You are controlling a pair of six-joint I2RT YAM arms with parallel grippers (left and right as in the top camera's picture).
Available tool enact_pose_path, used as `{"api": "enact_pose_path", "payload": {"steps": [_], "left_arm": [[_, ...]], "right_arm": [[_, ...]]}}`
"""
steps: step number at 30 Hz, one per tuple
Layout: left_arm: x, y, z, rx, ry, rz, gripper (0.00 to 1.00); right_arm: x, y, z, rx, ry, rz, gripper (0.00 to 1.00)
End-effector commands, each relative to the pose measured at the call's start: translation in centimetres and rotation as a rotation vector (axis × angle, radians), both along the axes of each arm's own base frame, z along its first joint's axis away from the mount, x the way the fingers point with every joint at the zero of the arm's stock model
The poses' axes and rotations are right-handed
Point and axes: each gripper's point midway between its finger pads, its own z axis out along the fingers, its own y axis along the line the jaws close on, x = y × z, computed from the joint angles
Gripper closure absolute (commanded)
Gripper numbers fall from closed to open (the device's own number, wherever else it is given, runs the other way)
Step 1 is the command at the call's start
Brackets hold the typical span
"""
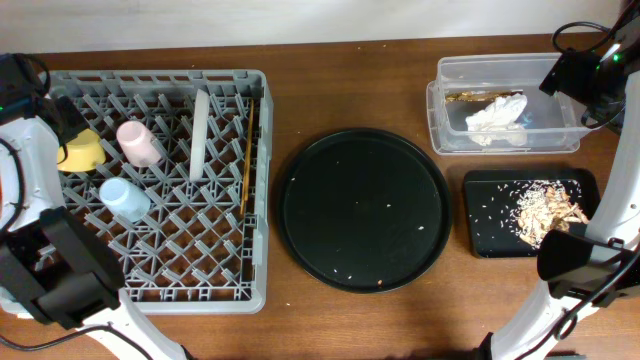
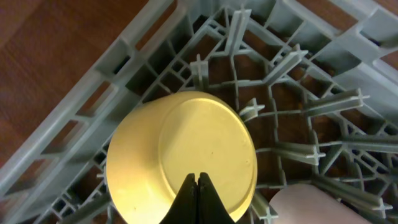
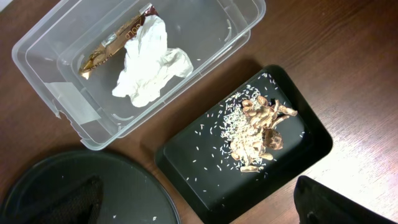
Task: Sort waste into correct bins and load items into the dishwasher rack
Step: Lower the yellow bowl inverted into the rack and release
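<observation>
The grey dishwasher rack (image 1: 180, 270) holds the yellow bowl (image 1: 82, 152), pink cup (image 1: 138, 142), light-blue cup (image 1: 124, 198), the plate (image 1: 200, 135) standing on edge, and the chopsticks (image 1: 247, 150). My left gripper (image 2: 198, 182) is shut and empty just above the upturned yellow bowl (image 2: 180, 149), over the rack (image 2: 298, 74). The beige scraps (image 1: 545, 208) lie in the shallow black tray (image 1: 490, 225). My right gripper (image 3: 199, 208) is wide open and empty, high above the black tray (image 3: 205, 168) with the scraps (image 3: 258, 127) and the clear tub (image 3: 37, 68).
The clear tub (image 1: 450, 135) holds a crumpled white tissue (image 1: 497, 118) and a brown-gold wrapper (image 3: 112, 43). A large round black tray (image 1: 362, 208) with a few crumbs lies between rack and bins. The pink cup (image 2: 305, 208) sits beside the bowl.
</observation>
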Motion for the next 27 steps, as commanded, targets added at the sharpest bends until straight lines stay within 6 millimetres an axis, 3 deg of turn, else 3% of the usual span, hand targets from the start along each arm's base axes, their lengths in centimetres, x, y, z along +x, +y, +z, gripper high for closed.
{"api": "enact_pose_path", "payload": {"steps": [1,4,7,14,16,19,22,23,25,27], "left_arm": [[0.7,-0.2,-1.9,-0.006,0.033,-0.081,1.0],[0.4,0.3,-3.9,-0.011,0.079,-0.087,1.0],[-0.4,1.2,-3.6,-0.007,0.085,-0.063,1.0],[-6.7,6.6,0.8,-0.053,0.028,0.19,1.0],[-7.6,6.8,2.2,-0.105,-0.027,0.2,1.0],[-6.1,4.5,5.6,-0.232,-0.19,0.149,1.0],[-5.2,-2.1,10.5,-0.507,-0.355,-0.013,1.0],[-5.4,-3.7,11.3,-0.579,-0.37,-0.038,1.0],[-7.3,-9.1,13.2,-0.826,-0.361,-0.118,1.0],[-9.5,-12.3,14.0,-0.955,-0.316,-0.164,1.0]], "right_arm": [[-0.1,-0.3,0.2,-0.012,-0.001,-0.001,0.01],[-0.1,-0.3,0.2,-0.012,-0.001,-0.001,0.01],[-0.1,-0.3,0.2,-0.012,-0.001,-0.001,0.01],[-0.1,-0.3,0.2,-0.012,-0.001,-0.001,0.01],[-0.1,-0.3,0.2,-0.012,-0.001,-0.001,0.01],[-0.1,-0.3,0.2,-0.012,-0.001,-0.001,0.01],[-0.1,-0.3,0.2,-0.012,-0.001,-0.001,0.01],[-0.1,-0.3,0.2,-0.012,-0.001,-0.001,0.01],[-0.1,-0.3,0.2,-0.012,-0.001,-0.001,0.01],[-0.1,-0.3,0.2,-0.012,-0.001,-0.001,0.01]]}}
